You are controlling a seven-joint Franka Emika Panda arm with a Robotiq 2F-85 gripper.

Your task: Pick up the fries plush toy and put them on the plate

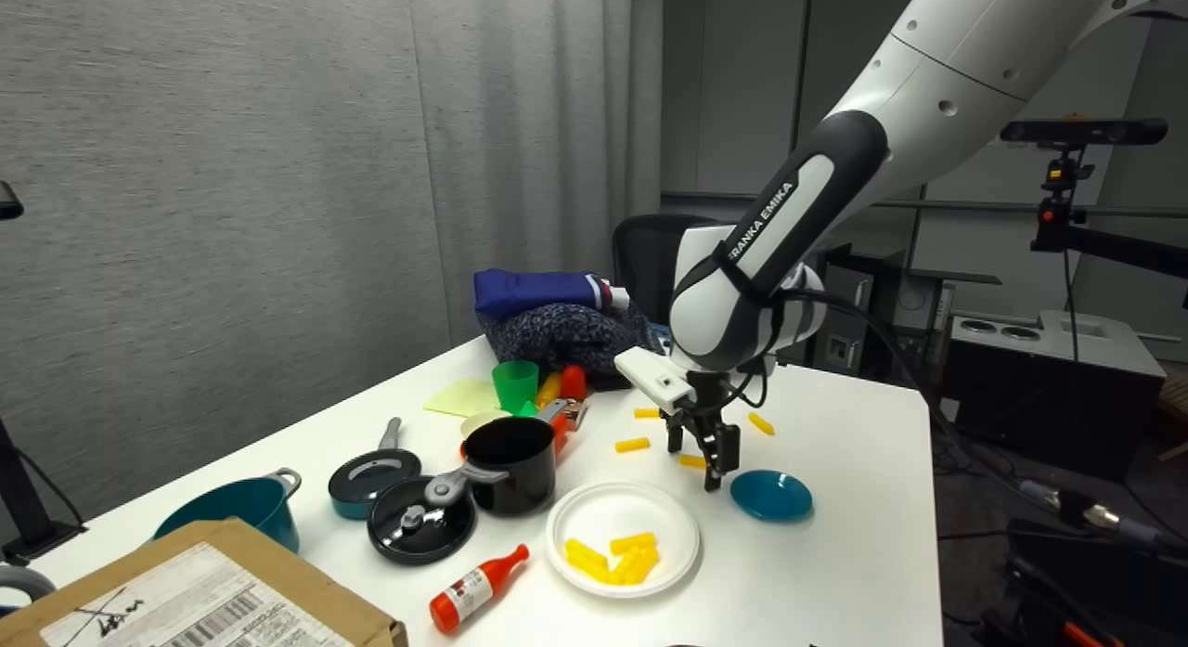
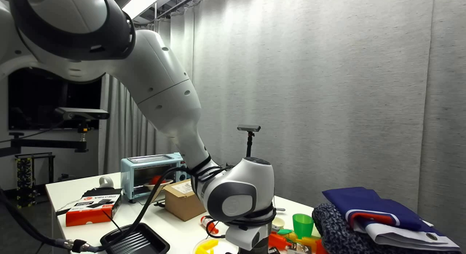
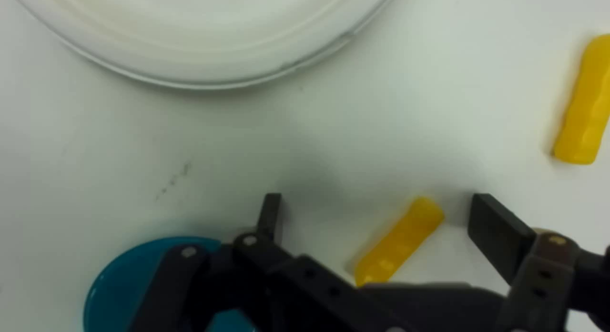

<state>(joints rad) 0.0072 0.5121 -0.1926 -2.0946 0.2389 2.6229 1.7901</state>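
Yellow-orange, stick-shaped, soft-looking fry (image 3: 399,241) was seen on the white flat tabletop (image 1: 835,573), off the round white shallow plate (image 1: 622,512), near its rim. Fry was straddled by the black two-fingered gripper (image 3: 381,222): jaws spread wide, nothing held, neither side touched in wrist view. Several matching yellow-orange fries (image 1: 640,565) were already heaped on the plate; exact count obscured by overlap. Four loose yellow-orange fries (image 1: 632,445) were left off the plate. Shiny teal-blue round dish (image 1: 771,496) was set near the plate, not touched by it. Step in hand, as judged: grasp of another fry. Next move called for: jaws closed, fry lifted, carried over the plate rim, released. Fry was slanted across the closing line, so some swivel was to be expected.
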